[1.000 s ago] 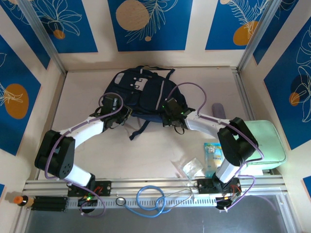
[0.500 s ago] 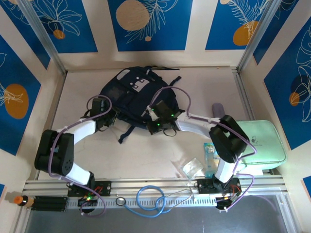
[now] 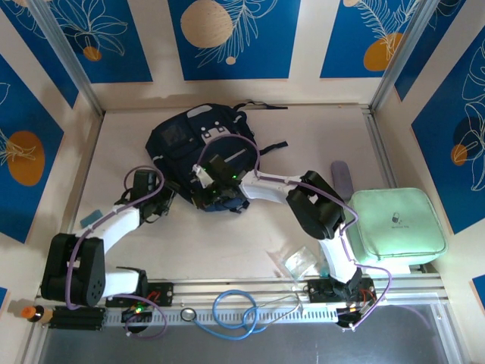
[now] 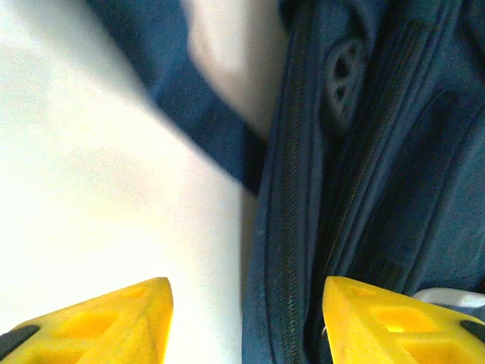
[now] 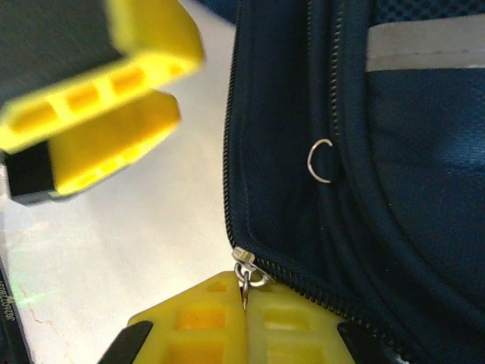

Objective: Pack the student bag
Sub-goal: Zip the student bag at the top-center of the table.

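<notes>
The student bag (image 3: 182, 140) is lying at the far middle of the table (image 3: 250, 235), the right claw (image 5: 244, 307) is pinching the zip pull (image 5: 243, 271) between closed fingers, and the left claw (image 4: 246, 303) is gaping wide across the bag's zipped edge, gripping nothing

Student bag (image 4: 394, 189) cut off at edges — strap (image 4: 189, 129) blurred; left fingers (image 4: 98, 322) cropped.

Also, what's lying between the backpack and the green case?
In the top view, the right arm reaches across that stretch to the backpack, and a small purplish tube lies on the table near the green case.
</notes>
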You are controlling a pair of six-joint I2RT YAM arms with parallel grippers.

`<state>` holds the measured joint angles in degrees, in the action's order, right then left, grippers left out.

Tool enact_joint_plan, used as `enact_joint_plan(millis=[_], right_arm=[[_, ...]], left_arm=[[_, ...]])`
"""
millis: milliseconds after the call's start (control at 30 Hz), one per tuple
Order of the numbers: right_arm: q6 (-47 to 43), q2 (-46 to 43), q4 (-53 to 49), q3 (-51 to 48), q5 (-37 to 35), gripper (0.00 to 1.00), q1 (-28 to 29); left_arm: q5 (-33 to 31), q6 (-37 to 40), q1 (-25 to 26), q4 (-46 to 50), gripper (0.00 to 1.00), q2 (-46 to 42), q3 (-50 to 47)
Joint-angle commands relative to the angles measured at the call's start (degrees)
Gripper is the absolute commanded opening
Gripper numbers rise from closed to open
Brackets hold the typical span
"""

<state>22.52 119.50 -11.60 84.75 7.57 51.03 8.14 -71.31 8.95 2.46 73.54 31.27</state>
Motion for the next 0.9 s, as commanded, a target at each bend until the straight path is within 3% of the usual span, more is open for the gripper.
enact_joint_plan(millis=[0, 367, 500, 867], right_arm=[[-0.31, 0.06, -0.71, 2.09, 2.55, 0.00, 0.83], [-0.20, -0.89, -3.01, 2.00, 0.71, 0.00, 0.89], [-0.33, -1.35, -4.62, 1.96, -0.88, 0.00, 1.00], [1.49, -11.30, -5.35, -11.10, -18.50, 0.00, 0.11]], left_arm=[[3.48, -3.89, 1.05, -4.83, 0.55, 1.45, -0.57], [-0.68, -7.53, 5.04, -10.69, 0.38, 8.87, 2.06], [-1.17, -8.03, 5.64, -12.45, 0.23, 11.30, 2.96], [-3.12, -5.00, 5.64, -10.20, 0.00, 12.11, 4.85]])
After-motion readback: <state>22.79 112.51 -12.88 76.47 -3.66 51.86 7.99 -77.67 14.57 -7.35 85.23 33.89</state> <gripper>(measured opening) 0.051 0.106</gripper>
